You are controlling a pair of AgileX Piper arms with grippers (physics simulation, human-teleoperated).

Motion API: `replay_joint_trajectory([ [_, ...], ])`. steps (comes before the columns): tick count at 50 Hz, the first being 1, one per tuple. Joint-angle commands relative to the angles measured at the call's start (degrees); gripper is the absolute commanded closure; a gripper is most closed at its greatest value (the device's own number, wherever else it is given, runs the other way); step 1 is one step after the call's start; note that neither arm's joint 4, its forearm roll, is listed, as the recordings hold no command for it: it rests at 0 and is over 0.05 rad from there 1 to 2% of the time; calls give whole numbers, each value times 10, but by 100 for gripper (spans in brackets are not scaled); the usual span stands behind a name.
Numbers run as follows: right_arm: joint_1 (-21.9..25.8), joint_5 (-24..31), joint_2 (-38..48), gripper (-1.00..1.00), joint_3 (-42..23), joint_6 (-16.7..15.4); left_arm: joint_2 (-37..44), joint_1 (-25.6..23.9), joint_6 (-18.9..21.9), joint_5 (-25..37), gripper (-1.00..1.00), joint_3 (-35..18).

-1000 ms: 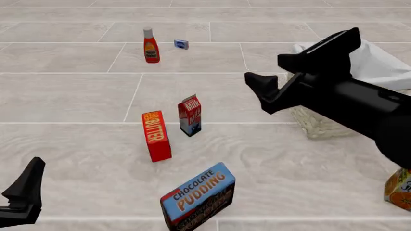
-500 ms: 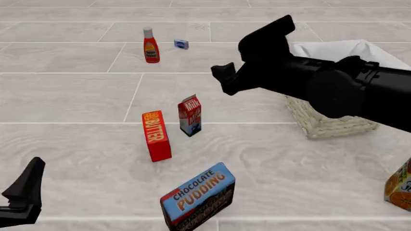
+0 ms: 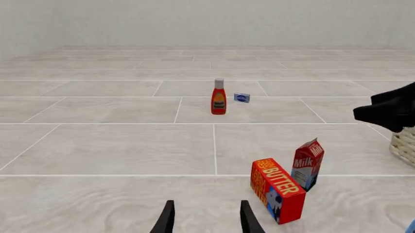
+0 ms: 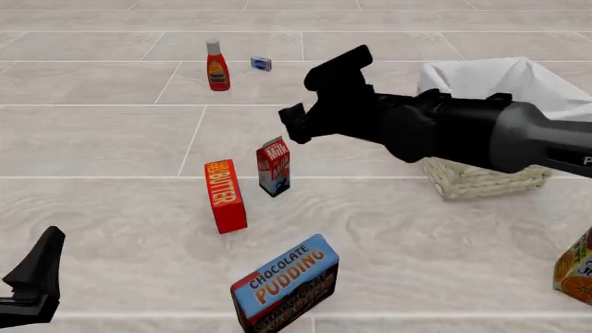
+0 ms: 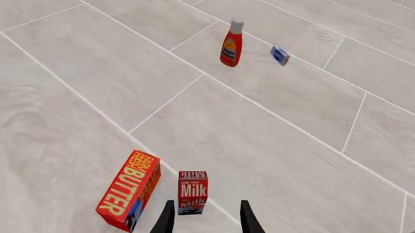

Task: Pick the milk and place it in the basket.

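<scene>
Above the tiled table, my right gripper [image 4: 308,97] hangs with its fingers spread apart and nothing between them, up over the milk [image 4: 274,166] and short of touching it. That carton stands upright just beside the butter box [image 4: 226,195], well apart from the basket [image 4: 481,182] off to the right. My left gripper [image 4: 32,281] waits low at the near left, fingers parted and empty.

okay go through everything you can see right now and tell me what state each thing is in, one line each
milk: upright, ungrasped
butter box: lying on its side, beside the milk
ketchup bottle: upright, capped
chocolate pudding box: standing tilted
basket: upright, open-topped
right gripper: open, above the milk
left gripper: open, holding nothing
</scene>
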Motion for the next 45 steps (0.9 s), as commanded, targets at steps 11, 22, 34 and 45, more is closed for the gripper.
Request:
replay_joint_trajectory([
  [11,-6,-19,103,-100,-60,19,0,0,0,0,-100,0],
  [22,7,-28,149,-100,-82,35,0,0,0,0,-100,0],
  [34,19,-33,174,-100,-92,44,0,0,0,0,-100,0],
  [45,21,-33,197,-100,-109,52,0,0,0,0,-100,0],
])
